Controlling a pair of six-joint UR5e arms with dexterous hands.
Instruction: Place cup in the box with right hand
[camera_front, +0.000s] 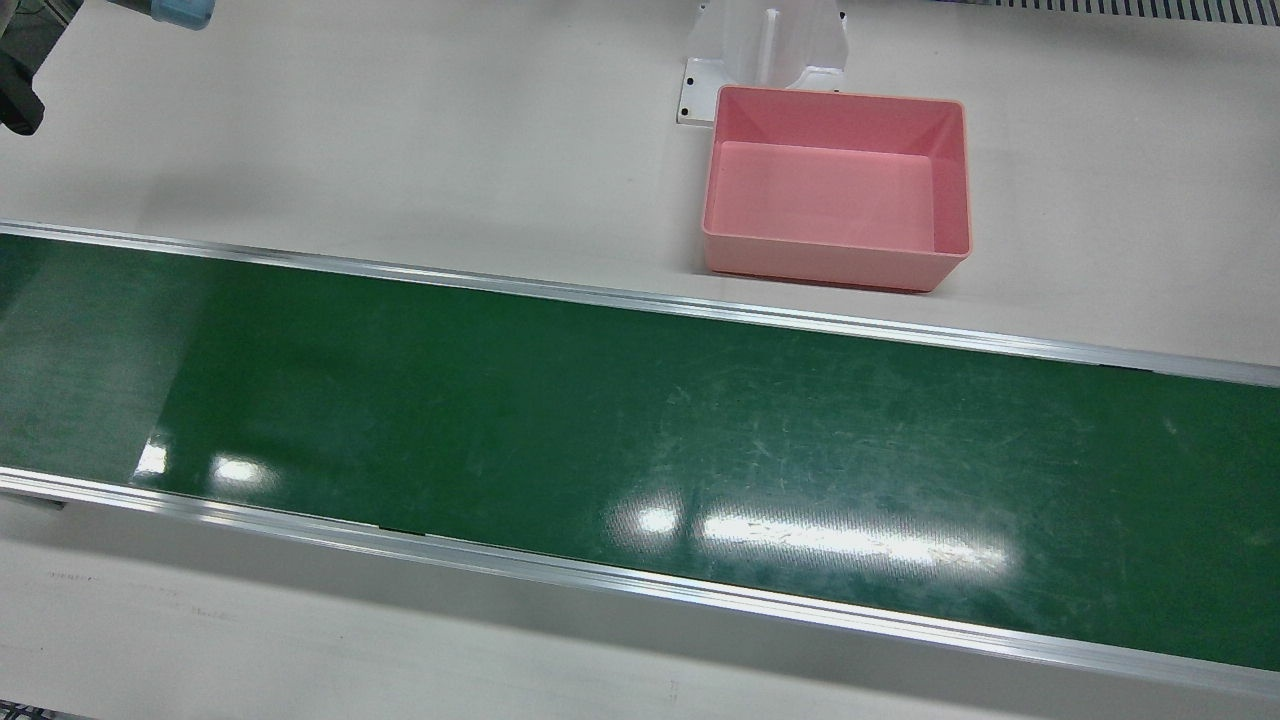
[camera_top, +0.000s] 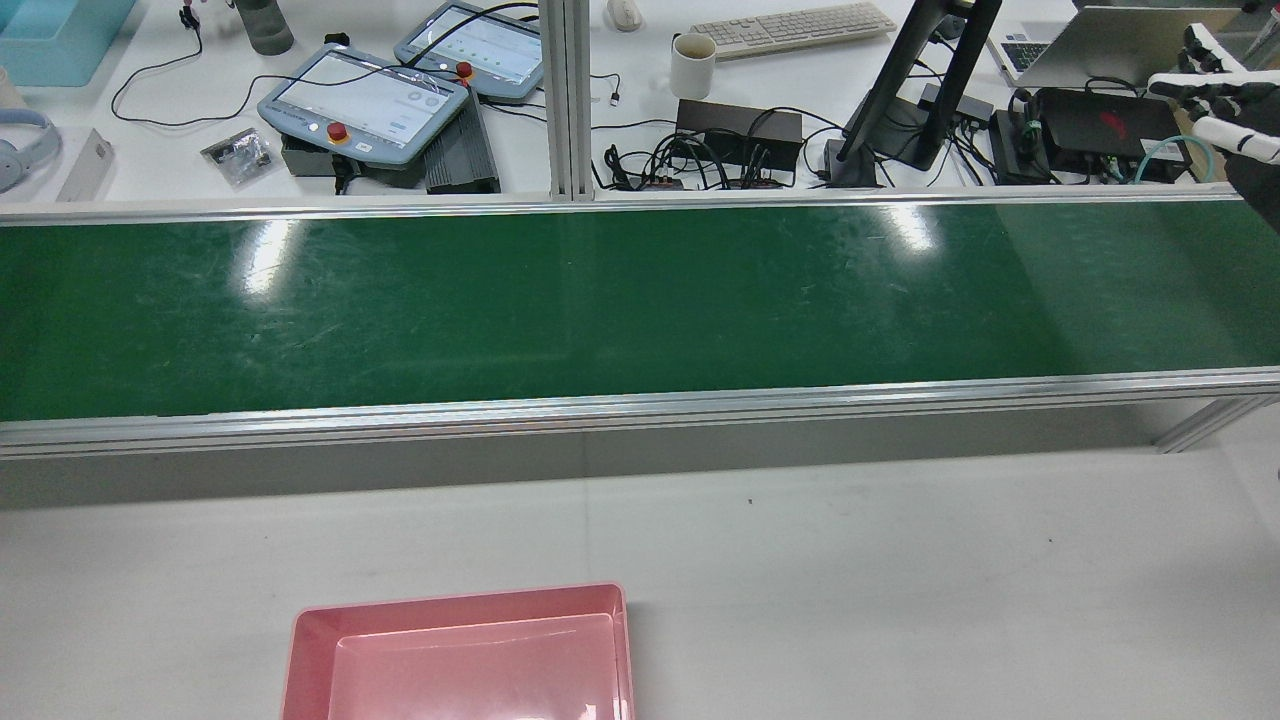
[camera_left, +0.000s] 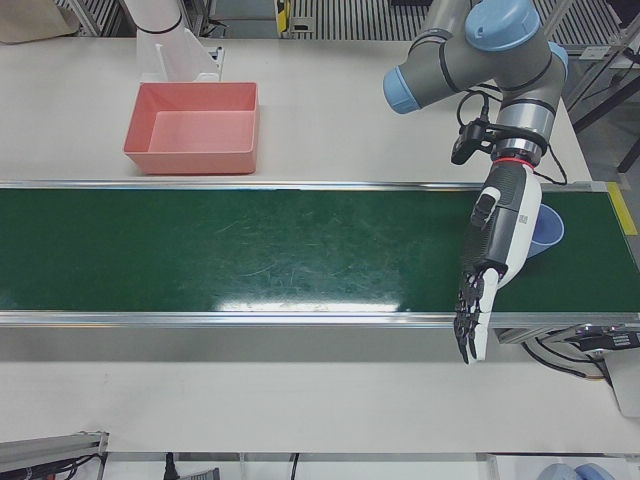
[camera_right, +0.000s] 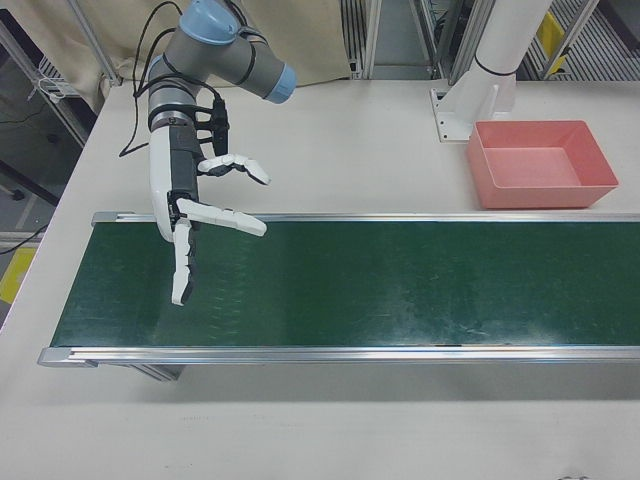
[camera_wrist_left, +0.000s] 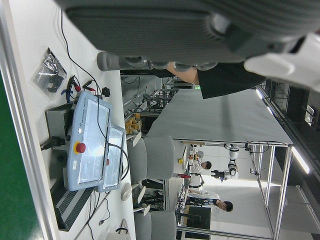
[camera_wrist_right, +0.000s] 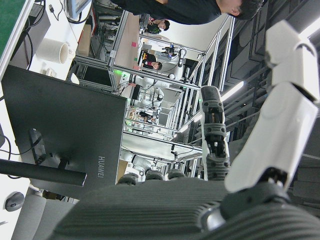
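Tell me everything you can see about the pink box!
The pink box is a rectangular tub that looks like smooth, slightly shiny plastic. It has no lid, its walls slope a little outward toward a thin rim, and nothing is inside it. It sits upright and flat on the white table, beside the green belt but not touching it, just in front of a white pedestal. Neither hand is near it, and only the table touches it.

One pink rectangular plastic box; one pale blue plastic cup; one green conveyor belt; two robot hands.
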